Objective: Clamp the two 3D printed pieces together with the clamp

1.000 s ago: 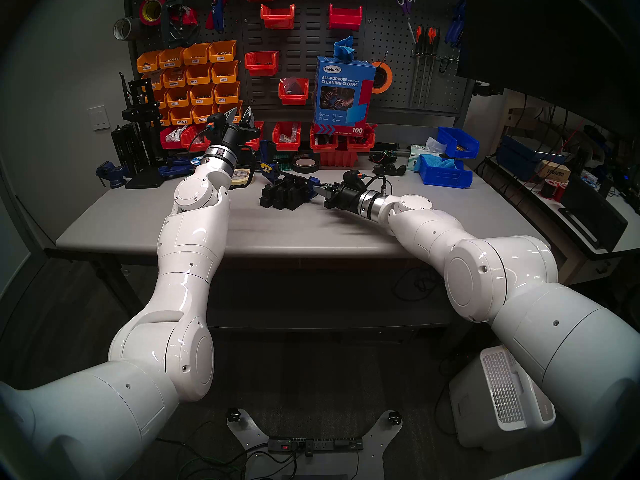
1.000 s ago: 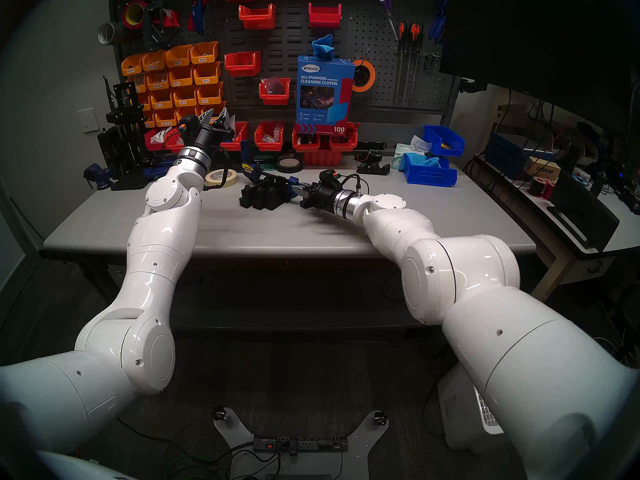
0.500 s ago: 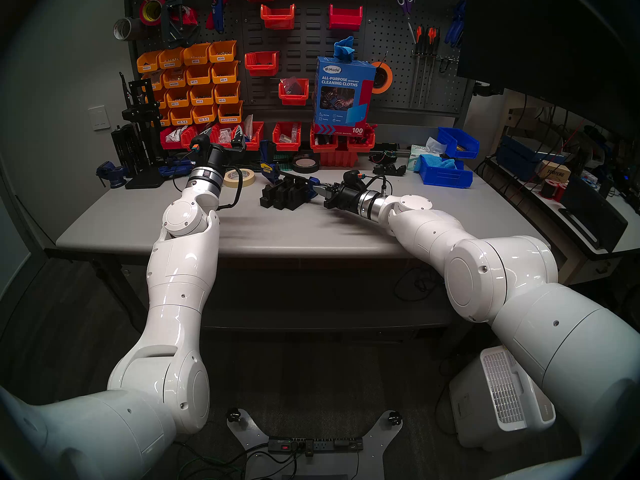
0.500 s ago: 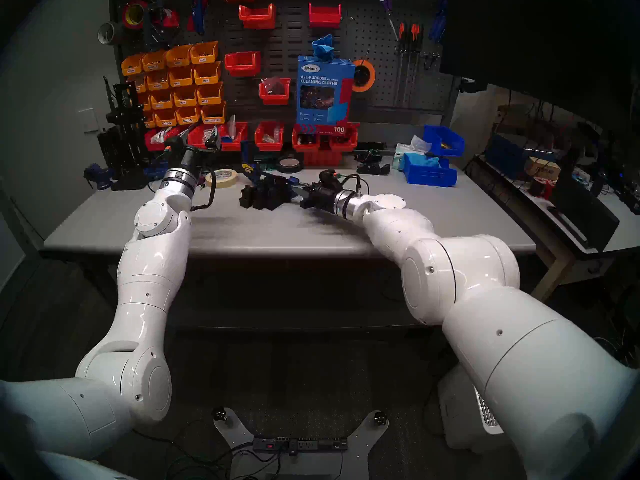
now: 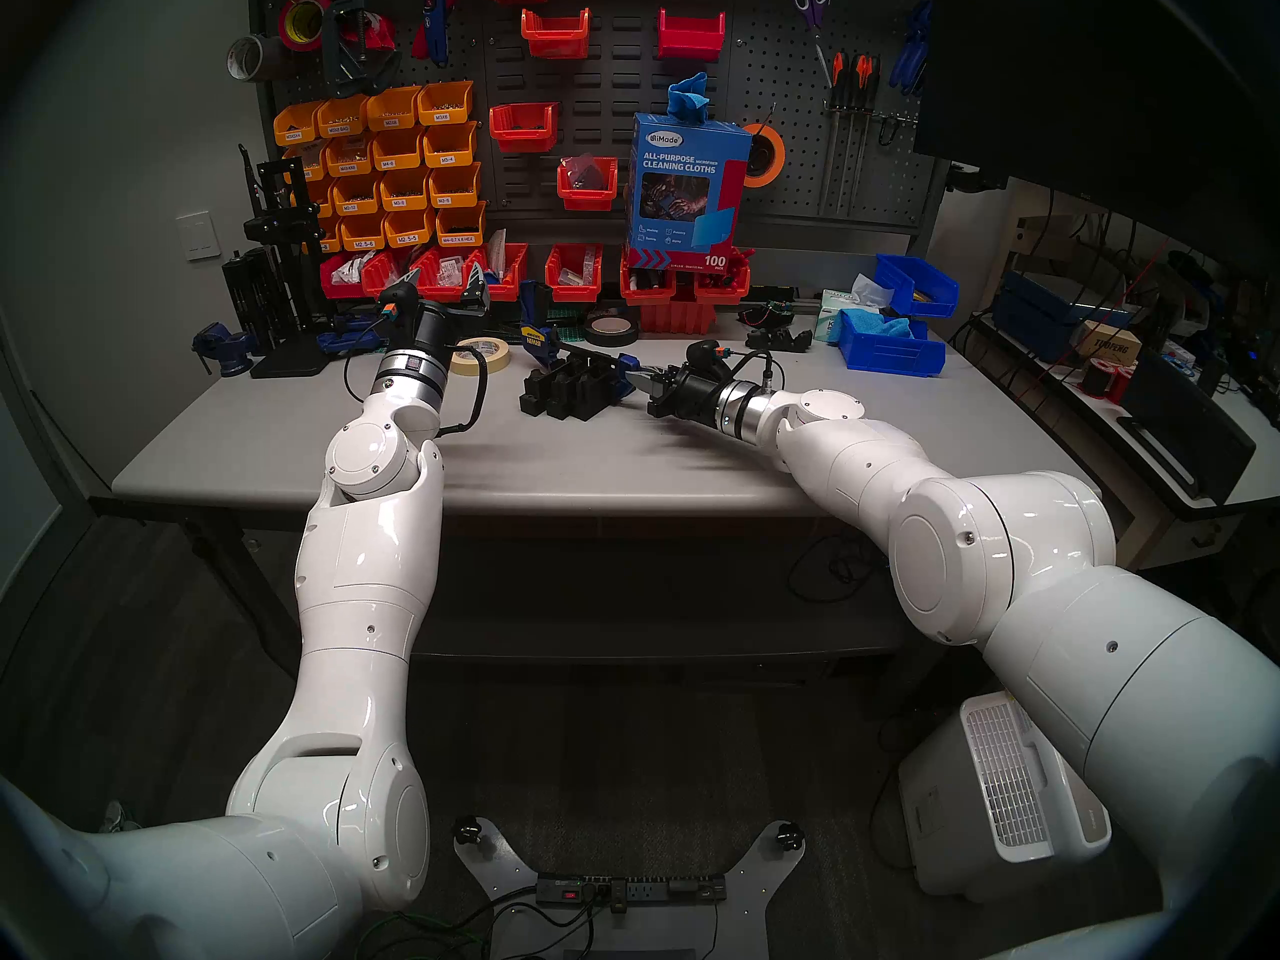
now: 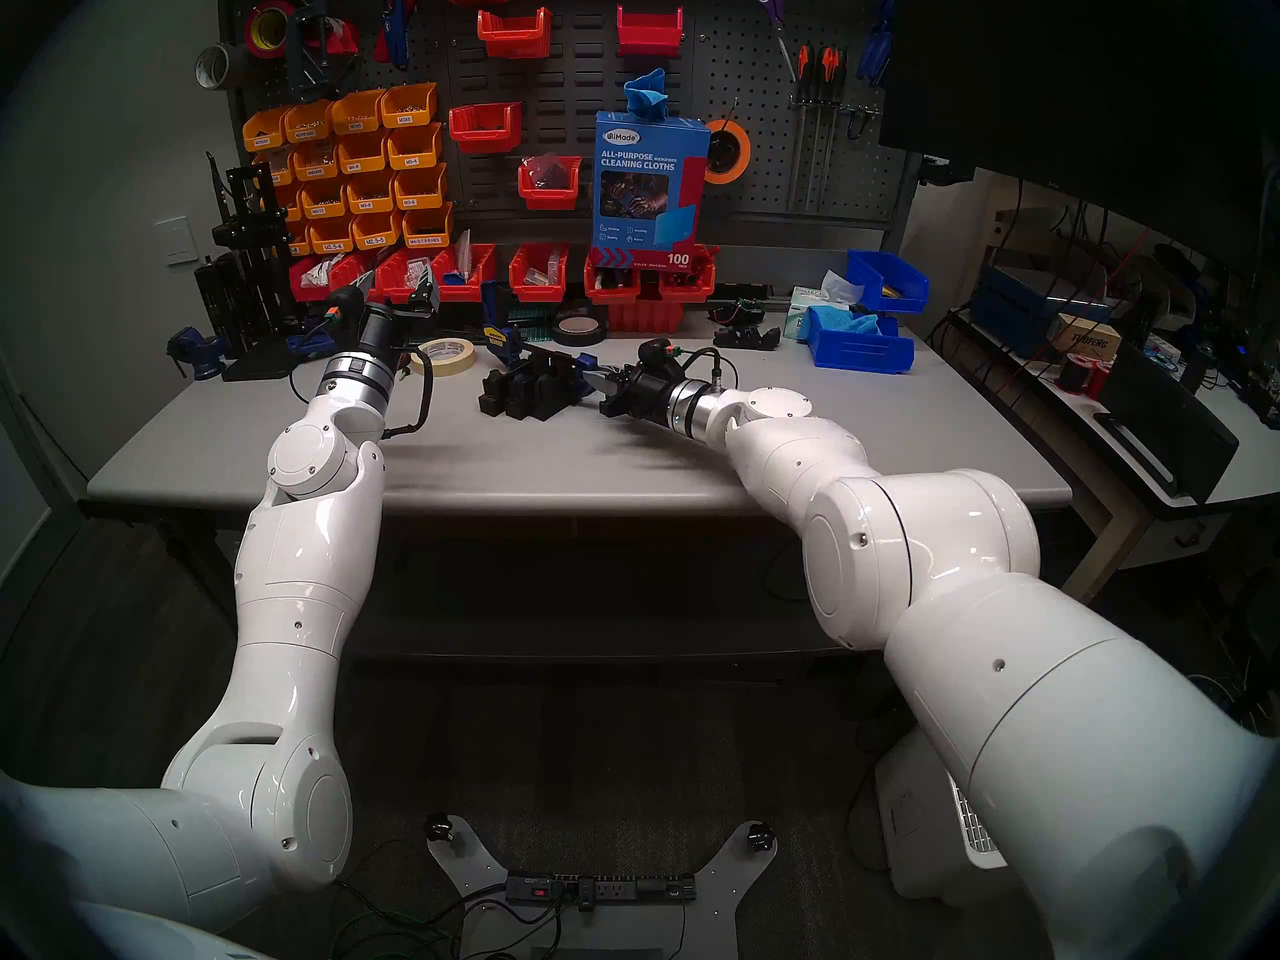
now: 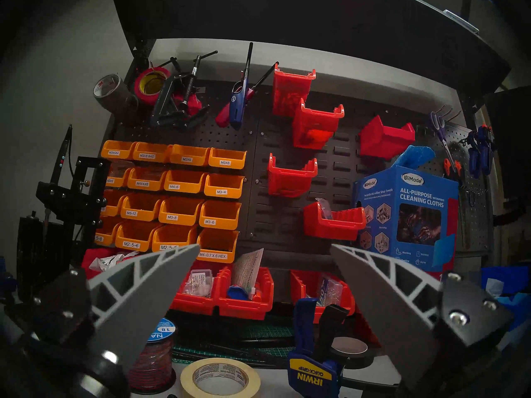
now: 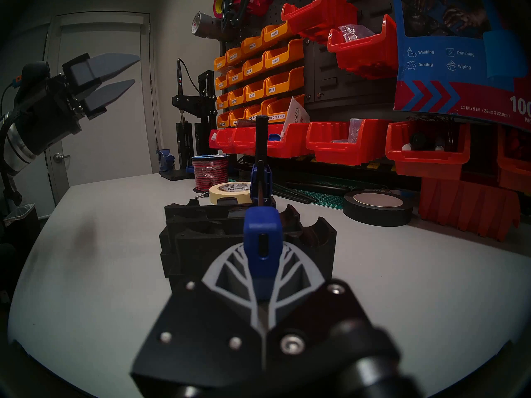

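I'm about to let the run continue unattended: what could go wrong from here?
1. The right gripper is shut on only the end jaw of the clamp; a pull could shift the two 3D printed pieces, which lie loose on the table.
2. The left gripper hangs open and empty near the masking tape roll; reaching for the clamp's handle, it may knock the roll.

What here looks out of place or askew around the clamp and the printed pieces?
Nothing looks spilled or broken. The clamp sits across the two 3D printed pieces on the table. The right claw is shut on the clamp's blue end; the left claw hangs open and empty.
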